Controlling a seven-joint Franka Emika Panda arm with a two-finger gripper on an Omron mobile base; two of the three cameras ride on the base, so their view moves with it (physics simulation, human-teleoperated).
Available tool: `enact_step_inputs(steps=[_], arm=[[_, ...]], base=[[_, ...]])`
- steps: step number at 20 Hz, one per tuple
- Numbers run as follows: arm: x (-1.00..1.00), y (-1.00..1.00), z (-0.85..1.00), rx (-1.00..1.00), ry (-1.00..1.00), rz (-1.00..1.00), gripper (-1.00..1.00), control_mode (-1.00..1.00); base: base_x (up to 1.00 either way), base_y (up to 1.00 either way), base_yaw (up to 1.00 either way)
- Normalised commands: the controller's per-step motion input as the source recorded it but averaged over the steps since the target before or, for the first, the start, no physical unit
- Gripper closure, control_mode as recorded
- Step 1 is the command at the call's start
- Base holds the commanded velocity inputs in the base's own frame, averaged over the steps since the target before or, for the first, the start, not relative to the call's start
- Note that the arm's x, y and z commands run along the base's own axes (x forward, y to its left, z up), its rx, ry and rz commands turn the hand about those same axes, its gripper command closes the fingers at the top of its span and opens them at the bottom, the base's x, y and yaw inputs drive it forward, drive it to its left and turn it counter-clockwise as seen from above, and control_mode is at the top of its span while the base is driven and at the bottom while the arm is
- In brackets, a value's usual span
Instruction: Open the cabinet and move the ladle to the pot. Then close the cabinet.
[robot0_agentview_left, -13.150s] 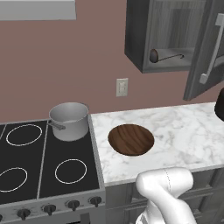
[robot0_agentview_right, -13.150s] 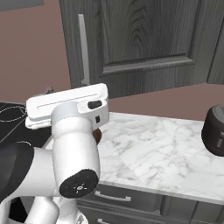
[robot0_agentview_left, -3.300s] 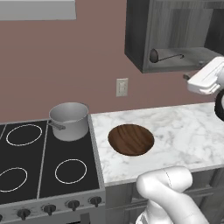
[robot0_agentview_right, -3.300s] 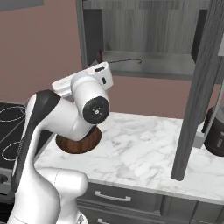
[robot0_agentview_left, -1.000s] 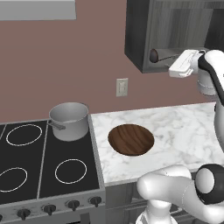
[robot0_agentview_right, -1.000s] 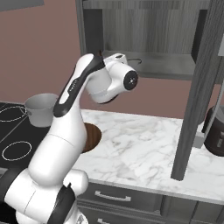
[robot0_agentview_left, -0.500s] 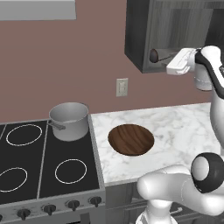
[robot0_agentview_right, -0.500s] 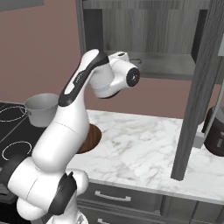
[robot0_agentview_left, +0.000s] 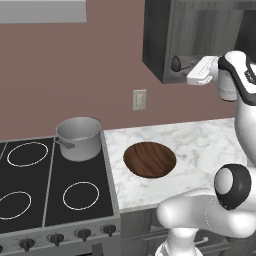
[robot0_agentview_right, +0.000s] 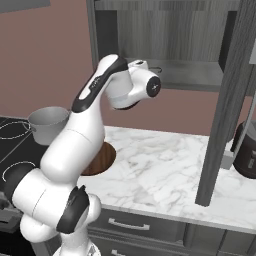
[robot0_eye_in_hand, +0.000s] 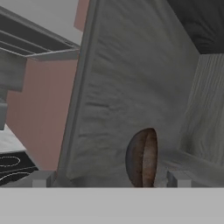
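Note:
The dark grey cabinet (robot0_agentview_left: 159, 35) stands open, its door (robot0_agentview_right: 229, 110) swung out to the right. Inside, the ladle (robot0_agentview_left: 176, 63) lies on the shelf, brown bowl to the left and thin handle running right. My gripper (robot0_agentview_left: 191, 77) hovers at the cabinet's opening, just right of the bowl and over the handle. In the hand view the ladle's bowl (robot0_eye_in_hand: 142, 158) sits close ahead against the cabinet wall (robot0_eye_in_hand: 131, 78), and my gripper (robot0_eye_in_hand: 110, 179) is open, fingers spread wide on either side. The silver pot (robot0_agentview_left: 78, 137) stands on the stove's back right burner.
A round wooden disc (robot0_agentview_left: 149, 159) lies on the marble counter (robot0_agentview_left: 200, 140) right of the stove (robot0_agentview_left: 45, 190). A wall outlet (robot0_agentview_left: 139, 99) sits above the counter. A dark appliance (robot0_agentview_right: 247, 150) stands at the counter's far right, behind the open door.
The cabinet door has swung wide open since the earliest frames. Over the last second the hand has edged left at the shelf, closer to the ladle's bowl.

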Motion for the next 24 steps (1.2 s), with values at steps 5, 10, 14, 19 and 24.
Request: enact_step_inputs(steps=[5, 10, 14, 19, 24], arm=[[0.24, 0.00, -0.08, 0.00, 0.00, 0.01, -1.00, -1.00], [0.25, -0.01, 0.00, 0.00, 0.00, 0.00, -1.00, -1.00], [0.25, -0.01, 0.00, 0.00, 0.00, 0.01, -1.00, -1.00], [0.23, -0.04, 0.00, 0.00, 0.00, 0.03, -1.00, -1.00], [0.08, 0.00, 0.00, 0.00, 0.00, 0.05, -1.00, -1.00]], base=[[0.00, 0.00, 0.00], [0.00, 0.00, 0.00], [0.00, 0.00, 0.00], [0.00, 0.00, 0.00], [0.00, 0.00, 0.00]])
